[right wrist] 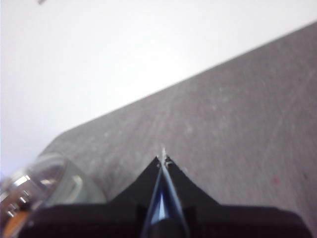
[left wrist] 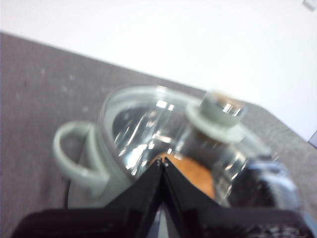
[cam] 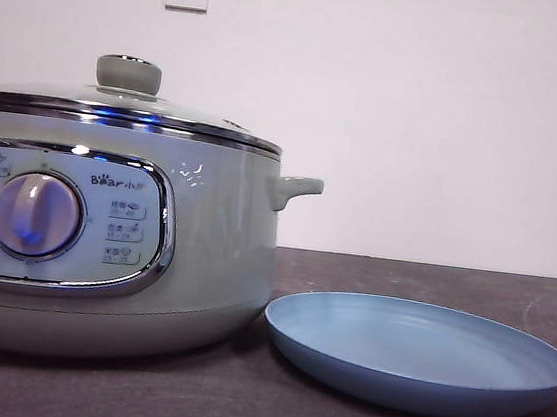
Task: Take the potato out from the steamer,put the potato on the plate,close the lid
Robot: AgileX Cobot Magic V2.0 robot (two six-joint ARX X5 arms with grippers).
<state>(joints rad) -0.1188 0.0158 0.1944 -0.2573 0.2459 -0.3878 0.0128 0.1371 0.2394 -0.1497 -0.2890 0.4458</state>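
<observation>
Two hands, left (left wrist: 163, 166) and right (right wrist: 162, 161), closed and empty; glass lid (cam: 119, 102), fragile and slippery, best gripped by its knob (left wrist: 218, 111).

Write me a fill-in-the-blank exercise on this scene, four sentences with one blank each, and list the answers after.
1. The lid sits ____ the steamer.
2. Through the glass, the left wrist view shows the orange-brown ____ inside.
3. The blue plate holds ____.
4. The left gripper and the right gripper both have their jaws ____.

Missing words: on; potato; nothing; shut
</observation>
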